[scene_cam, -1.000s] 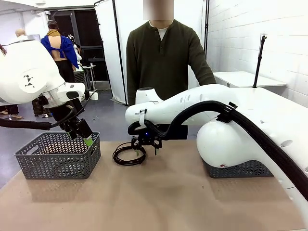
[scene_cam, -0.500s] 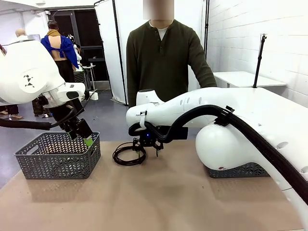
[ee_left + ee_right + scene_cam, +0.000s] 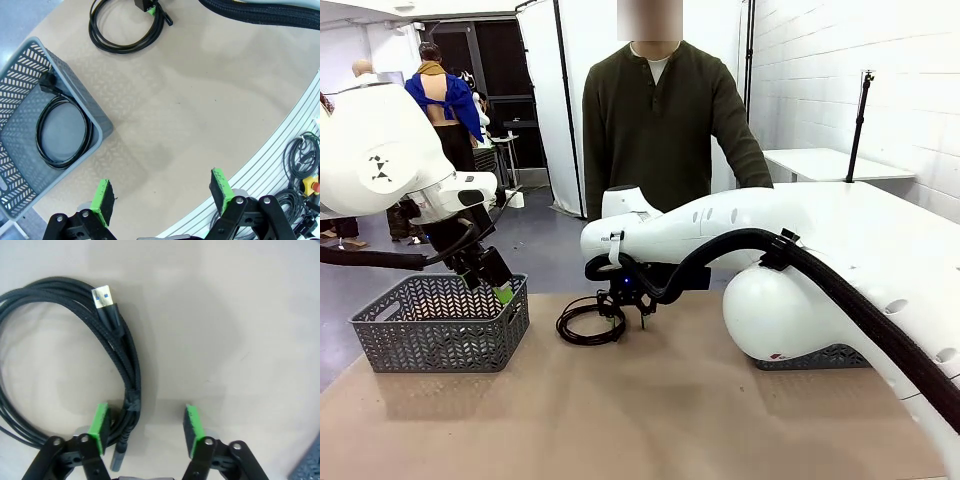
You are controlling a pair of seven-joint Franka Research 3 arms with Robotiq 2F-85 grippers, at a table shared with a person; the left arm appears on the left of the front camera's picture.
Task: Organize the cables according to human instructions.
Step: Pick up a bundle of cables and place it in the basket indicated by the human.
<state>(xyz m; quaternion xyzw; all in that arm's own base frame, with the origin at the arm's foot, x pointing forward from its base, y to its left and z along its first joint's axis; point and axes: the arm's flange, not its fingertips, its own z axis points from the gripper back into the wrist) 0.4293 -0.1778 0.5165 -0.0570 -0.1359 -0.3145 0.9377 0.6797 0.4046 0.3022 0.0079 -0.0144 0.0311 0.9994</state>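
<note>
One black coiled cable (image 3: pixel 586 322) lies on the tan table in front of the human (image 3: pixel 665 120) in the olive shirt. My right gripper (image 3: pixel 625 306) is down at its right edge. In the right wrist view the coil's bundled strands (image 3: pixel 131 390) with a gold USB plug (image 3: pixel 103 296) run between the green pads, close to the left pad (image 3: pixel 100 426); the right gripper (image 3: pixel 147 429) is open. A second coiled cable (image 3: pixel 62 132) rests inside the grey basket (image 3: pixel 80 90). My left gripper (image 3: pixel 162 192) hovers open above the table beside that basket, holding nothing.
The grey lattice basket (image 3: pixel 440 325) stands at the table's left, with my left gripper (image 3: pixel 502 291) over its right rim. Another grey basket (image 3: pixel 820 357) sits at the right, mostly behind my right arm. Bare tabletop fills the near side.
My right arm has eased a little lower and leftward at the coil. The left arm, the basket and the coil have not moved.
</note>
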